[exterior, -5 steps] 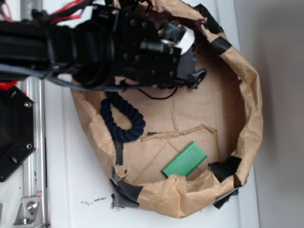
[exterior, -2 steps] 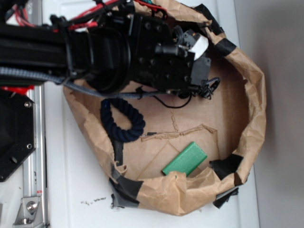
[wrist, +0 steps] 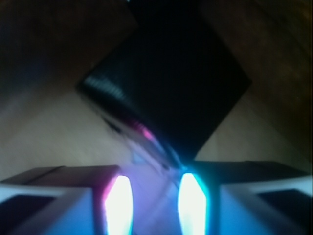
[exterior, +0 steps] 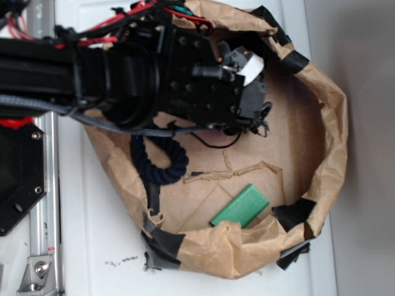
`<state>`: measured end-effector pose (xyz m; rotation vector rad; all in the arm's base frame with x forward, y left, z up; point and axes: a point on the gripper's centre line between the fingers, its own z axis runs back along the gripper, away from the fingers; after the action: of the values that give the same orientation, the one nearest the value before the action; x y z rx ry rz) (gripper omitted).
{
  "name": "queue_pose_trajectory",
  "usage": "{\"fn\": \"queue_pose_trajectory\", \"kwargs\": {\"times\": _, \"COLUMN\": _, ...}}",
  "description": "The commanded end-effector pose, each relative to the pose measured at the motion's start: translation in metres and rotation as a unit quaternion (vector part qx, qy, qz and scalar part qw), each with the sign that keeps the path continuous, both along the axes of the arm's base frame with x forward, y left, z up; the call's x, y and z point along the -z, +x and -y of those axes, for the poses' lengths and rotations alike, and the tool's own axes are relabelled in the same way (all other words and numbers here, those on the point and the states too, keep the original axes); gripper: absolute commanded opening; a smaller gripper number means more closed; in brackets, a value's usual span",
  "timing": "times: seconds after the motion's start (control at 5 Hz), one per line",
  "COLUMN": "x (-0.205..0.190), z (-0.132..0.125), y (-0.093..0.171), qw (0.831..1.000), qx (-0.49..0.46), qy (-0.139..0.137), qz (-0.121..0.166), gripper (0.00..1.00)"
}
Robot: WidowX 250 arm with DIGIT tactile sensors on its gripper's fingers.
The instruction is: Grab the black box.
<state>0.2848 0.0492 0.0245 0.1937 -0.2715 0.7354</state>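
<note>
A: The end effector (wrist: 155, 208) hangs just above the black box (wrist: 171, 83), fingers (wrist: 119, 203) parted with a narrow gap, gripping nothing.

B: The box lies on the paper bag's (exterior: 321, 142) floor, corner toward the fingers; probably that corner is the target. The green block (exterior: 241, 206) sits well apart.

One black box (wrist: 171, 83) lies just ahead of the tool (wrist: 155, 203). One green block (exterior: 241, 206), one dark blue rope loop (exterior: 159, 155) and one brown paper nest (exterior: 324, 142) sit on one white worktop (exterior: 92, 246).
</note>
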Motion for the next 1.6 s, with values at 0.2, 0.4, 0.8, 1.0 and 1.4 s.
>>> {"fn": "queue_pose_trajectory", "kwargs": {"times": 0.2, "x": -0.058, "z": -0.024, "y": -0.017, "qw": 0.993, "qx": -0.081, "qy": -0.044, "qz": 0.074, "gripper": 1.00}}
{"fn": "queue_pose_trajectory", "kwargs": {"times": 0.4, "x": -0.051, "z": -0.038, "y": -0.012, "qw": 0.981, "qx": -0.170, "qy": -0.051, "qz": 0.080, "gripper": 1.00}}
{"fn": "queue_pose_trajectory", "kwargs": {"times": 0.8, "x": -0.039, "z": -0.043, "y": 0.005, "qw": 0.964, "qx": -0.246, "qy": -0.036, "qz": 0.096, "gripper": 1.00}}
{"fn": "queue_pose_trajectory", "kwargs": {"times": 1.0, "x": -0.030, "z": -0.047, "y": 0.009, "qw": 0.957, "qx": -0.271, "qy": -0.021, "qz": 0.101, "gripper": 1.00}}
{"fn": "queue_pose_trajectory", "kwargs": {"times": 1.4, "x": -0.025, "z": -0.054, "y": 0.011, "qw": 0.949, "qx": -0.297, "qy": -0.016, "qz": 0.105, "gripper": 1.00}}
